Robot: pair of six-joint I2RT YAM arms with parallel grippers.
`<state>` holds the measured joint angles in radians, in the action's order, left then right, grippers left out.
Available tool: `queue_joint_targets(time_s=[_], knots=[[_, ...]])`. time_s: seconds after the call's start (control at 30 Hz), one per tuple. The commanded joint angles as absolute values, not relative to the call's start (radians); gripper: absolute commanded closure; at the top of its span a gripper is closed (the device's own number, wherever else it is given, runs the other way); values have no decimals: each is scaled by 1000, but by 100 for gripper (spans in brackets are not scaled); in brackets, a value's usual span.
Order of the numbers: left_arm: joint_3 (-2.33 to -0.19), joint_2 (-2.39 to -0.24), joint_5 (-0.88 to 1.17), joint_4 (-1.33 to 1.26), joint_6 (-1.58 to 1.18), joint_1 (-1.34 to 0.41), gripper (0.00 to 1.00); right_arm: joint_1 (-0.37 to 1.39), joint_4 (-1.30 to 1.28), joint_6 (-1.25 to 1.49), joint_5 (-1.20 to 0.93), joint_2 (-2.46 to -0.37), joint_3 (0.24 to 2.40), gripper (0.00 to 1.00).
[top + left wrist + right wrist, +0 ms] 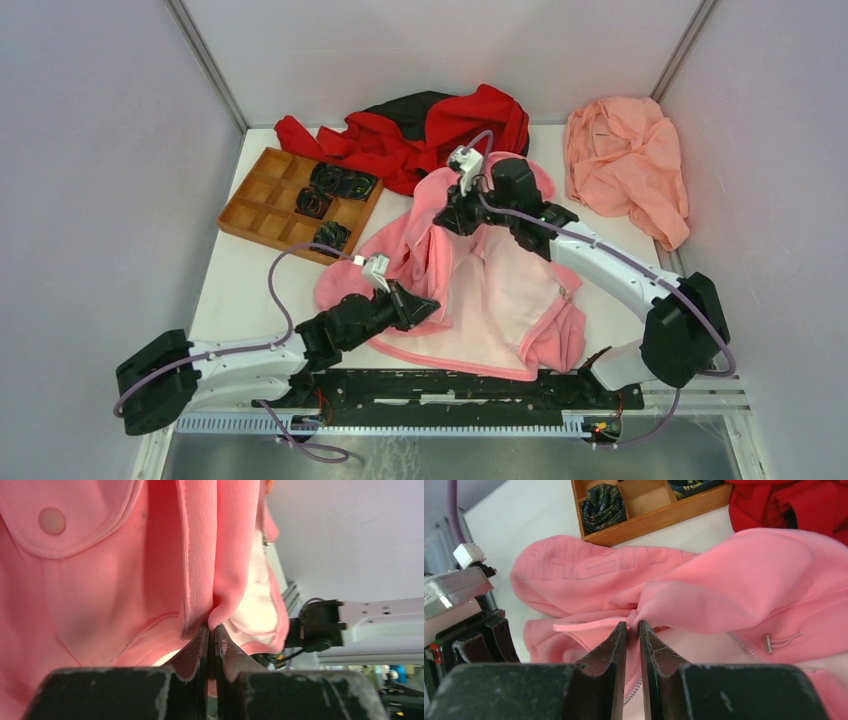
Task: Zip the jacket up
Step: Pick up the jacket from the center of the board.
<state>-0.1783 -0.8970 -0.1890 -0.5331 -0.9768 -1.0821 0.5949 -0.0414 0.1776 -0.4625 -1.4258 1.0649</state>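
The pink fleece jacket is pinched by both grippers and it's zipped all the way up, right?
Not quite. The bright pink fleece hooded jacket is pinched by the left gripper and the right gripper, but it is unzipped: the top view shows its front lying open with the paler lining showing.

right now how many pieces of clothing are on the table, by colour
pink jacket: 1
red and black garment: 1
peach cloth: 1
total: 3
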Motion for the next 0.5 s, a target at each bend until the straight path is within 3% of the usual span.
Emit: queue_joint_targets(time_s=[0.0,0.27,0.47], knots=[[-249,-1043,-149,-617,-863,-1055,97,667,-155,-39,-245,-1492,1178,80],[-291,-1249,-51,-810,-848,-1023,90,718,-186,-97,-194,-1583,1223,81],[-255,-1248,-28,-829,-866,-1019,63,719,-174,-89,-222,-1584,1211,81]])
